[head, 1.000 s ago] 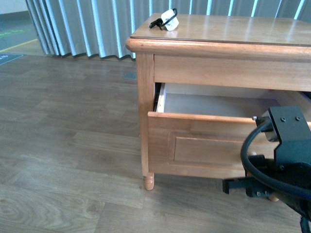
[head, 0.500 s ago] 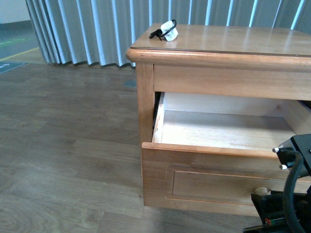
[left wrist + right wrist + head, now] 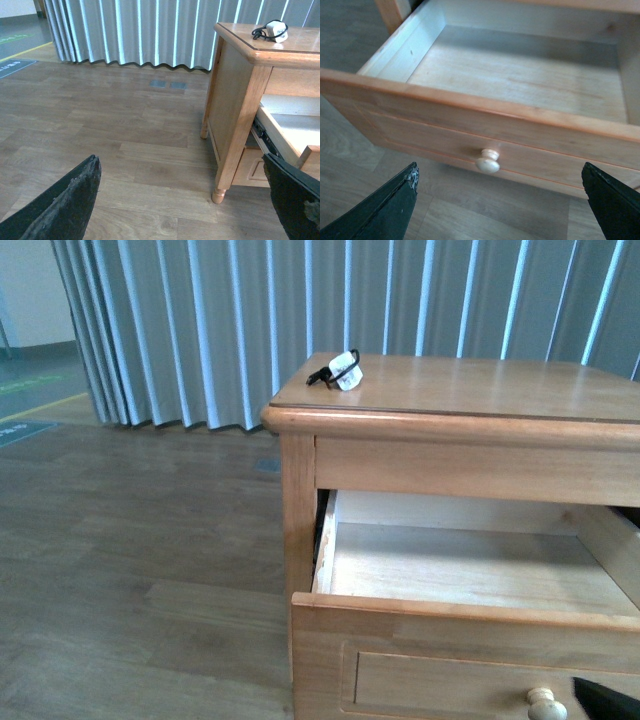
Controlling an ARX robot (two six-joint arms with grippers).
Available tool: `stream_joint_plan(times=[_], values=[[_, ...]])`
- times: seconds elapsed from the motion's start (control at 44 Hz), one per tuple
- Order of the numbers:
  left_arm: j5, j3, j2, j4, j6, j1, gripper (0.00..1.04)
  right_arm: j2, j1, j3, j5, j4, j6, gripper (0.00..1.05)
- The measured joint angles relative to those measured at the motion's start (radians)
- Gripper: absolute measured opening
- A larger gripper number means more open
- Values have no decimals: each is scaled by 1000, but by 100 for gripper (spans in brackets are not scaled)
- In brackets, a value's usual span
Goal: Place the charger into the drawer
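Note:
The charger [image 3: 343, 371], a small white block with a black cable, lies on the cabinet top [image 3: 480, 390] at its far left corner; it also shows in the left wrist view [image 3: 273, 30]. The drawer [image 3: 470, 570] is pulled out, pale and empty inside, with a round knob [image 3: 545, 705]; the right wrist view looks into it [image 3: 520, 75], knob [image 3: 488, 161] below. My left gripper [image 3: 182, 200] is open over the floor, left of the cabinet. My right gripper [image 3: 500, 205] is open just in front of the drawer's front, empty. Only a dark tip [image 3: 610, 700] of it shows in the front view.
The wooden cabinet stands on a wood-plank floor [image 3: 130, 570] before a grey pleated curtain [image 3: 250, 320]. Its left front leg [image 3: 218, 192] stands near my left gripper. Open floor lies to the left of the cabinet.
The drawer has come further out. My right arm has dropped almost out of the front view, and the view has risen toward the cabinet top.

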Motion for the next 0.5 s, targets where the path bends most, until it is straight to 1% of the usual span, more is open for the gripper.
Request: stream_joint_plan(times=[0.091,0.136,0.227,0.273,0.364,0.386,0.477,0.5], values=[[0,0,0,0,0,0,99,-242,-55,-2,3,-166,-6,96],[0,0,0,0,0,0,99,-321,-79,-2,0,-217,-14,96],[0,0,0,0,0,0,99,-504,-163,-2,-55,-348,-24,96],[0,0,0,0,0,0,99,-559,-197,-2,-79,-387,-27,96],[0,0,0,0,0,0,99,-689,-303,-3,-158,-472,-26,96],[0,0,0,0,0,0,99,-706,-320,-3,-172,-482,-25,96],[0,0,0,0,0,0,99,-785,-434,-20,-257,-509,14,96],[0,0,0,0,0,0,99,-794,-461,-26,-261,-507,26,96]])
